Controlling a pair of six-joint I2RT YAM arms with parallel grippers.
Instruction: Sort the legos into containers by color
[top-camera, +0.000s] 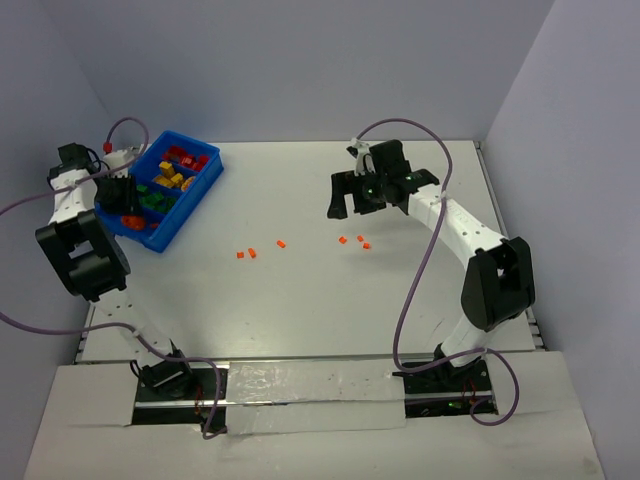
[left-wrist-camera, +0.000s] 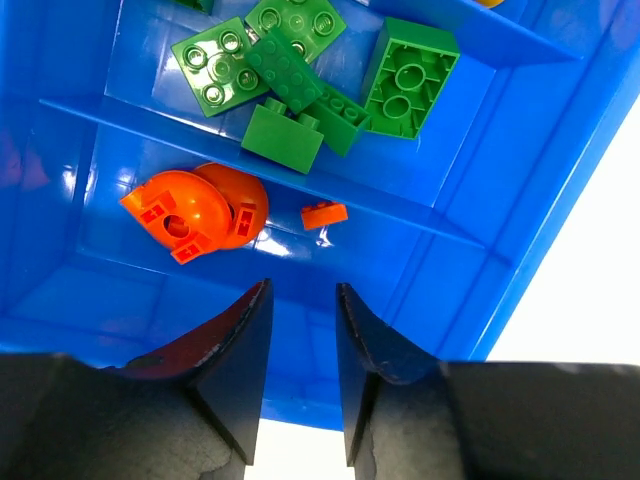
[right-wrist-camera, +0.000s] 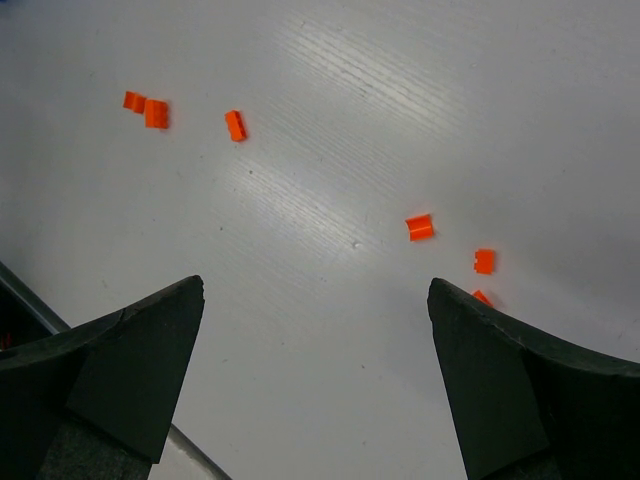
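White table (top-camera: 300, 320): orange bits (right-wrist-camera: 420, 227) lie beneath your widely spread right gripper (right-wrist-camera: 315, 288), apparently poised to pick; your left gripper (left-wrist-camera: 302, 287) hangs empty, barely parted, above the blue bin (left-wrist-camera: 540, 200).

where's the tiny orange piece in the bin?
Left wrist view: the tiny orange piece lies in the blue bin, just right of the two orange domes, below the divider fronting the green bricks.
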